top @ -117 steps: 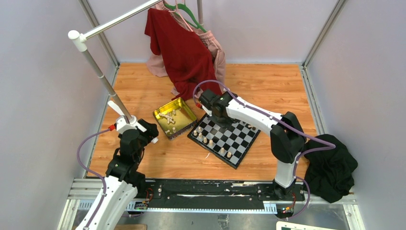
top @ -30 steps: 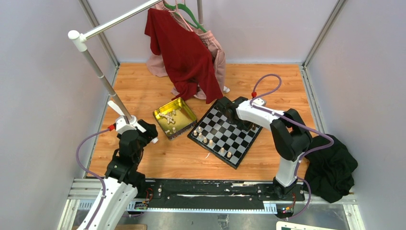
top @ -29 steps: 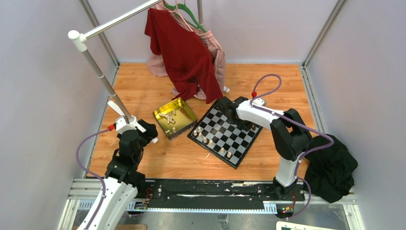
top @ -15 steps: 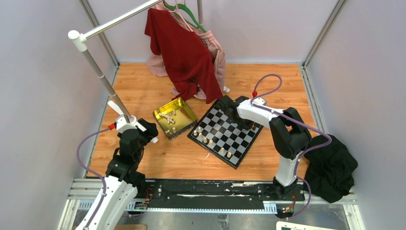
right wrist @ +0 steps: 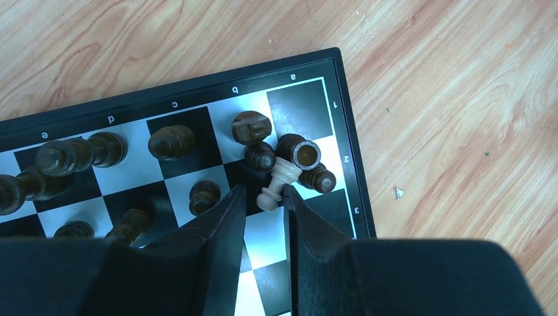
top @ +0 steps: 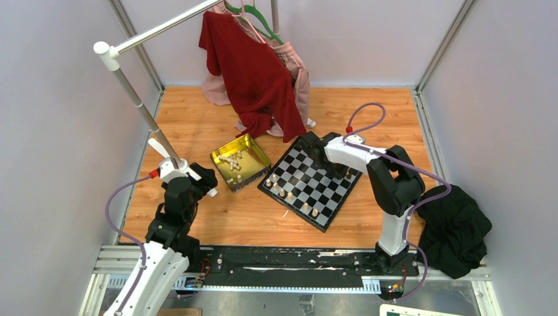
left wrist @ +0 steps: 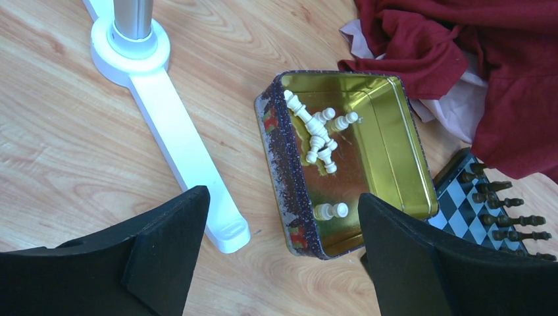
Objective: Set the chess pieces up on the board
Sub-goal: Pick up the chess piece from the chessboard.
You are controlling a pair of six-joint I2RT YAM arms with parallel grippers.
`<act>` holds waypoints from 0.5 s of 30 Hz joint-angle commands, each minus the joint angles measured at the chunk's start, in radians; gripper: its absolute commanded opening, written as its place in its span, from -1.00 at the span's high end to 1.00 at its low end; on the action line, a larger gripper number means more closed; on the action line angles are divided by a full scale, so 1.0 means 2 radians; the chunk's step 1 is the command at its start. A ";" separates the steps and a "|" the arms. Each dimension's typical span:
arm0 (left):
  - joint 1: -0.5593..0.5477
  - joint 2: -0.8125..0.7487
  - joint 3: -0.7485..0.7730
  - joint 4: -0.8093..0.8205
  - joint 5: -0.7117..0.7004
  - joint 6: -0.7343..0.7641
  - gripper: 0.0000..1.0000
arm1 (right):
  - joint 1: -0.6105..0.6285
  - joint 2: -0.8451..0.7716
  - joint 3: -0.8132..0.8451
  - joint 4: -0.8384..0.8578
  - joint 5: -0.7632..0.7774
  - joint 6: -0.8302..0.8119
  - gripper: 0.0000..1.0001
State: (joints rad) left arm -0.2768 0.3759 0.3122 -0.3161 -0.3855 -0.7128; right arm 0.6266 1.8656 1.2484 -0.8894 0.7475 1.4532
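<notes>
Chess pieces [top: 282,192] first, top view: a few light ones stand along the near-left edge of the board [top: 309,181], and more lie in the gold tin [top: 258,150] just left of it. The right gripper [top: 309,146] is down over the board's far corner. The left gripper [top: 202,179] hangs near-left of the tin, well apart from the board. We can't read either one's opening from up here.

Left wrist cam: fingers spread wide, nothing btwn them. Tin sits straight ahead w/ a heap of light pieces [left wrist: 317,135] lying on their sides. White rack foot [left wrist: 172,125] is off to the left.

Right wrist cam: fingers almost together, only a narrow slot left. A light pawn [right wrist: 275,184] lies tilted, head at the mouth of that slot, base resting against a knot of dark pieces [right wrist: 299,155] at the board corner. Its long axis runs roughly in line w/ the fingers, leaning a bit right. We can't tell whether the pads actually pinch it or it's just propped there.

Our read: the right arm owns this pawn, since it's right at the tips and the left arm is well apart from it. It sits in the dark camp, not w/ the light row at the near-left edge, so we reckon it needs carrying across. The dark pieces touching it could topple on the lift.
</notes>
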 commanded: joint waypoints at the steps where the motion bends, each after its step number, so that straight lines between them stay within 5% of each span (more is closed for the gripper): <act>1: -0.001 0.003 -0.008 0.018 -0.006 0.004 -0.78 | -0.011 0.008 0.009 -0.002 0.006 -0.001 0.44; 8: -0.001 0.005 -0.009 0.019 -0.006 0.004 -0.78 | -0.012 0.012 0.008 0.003 0.002 -0.011 0.81; 15: -0.001 0.002 -0.007 0.014 -0.003 0.003 -0.77 | -0.011 0.002 0.000 0.013 -0.009 -0.022 0.96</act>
State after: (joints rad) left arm -0.2768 0.3820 0.3061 -0.3088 -0.3851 -0.7132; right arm 0.6174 1.8675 1.2484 -0.8734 0.7307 1.4143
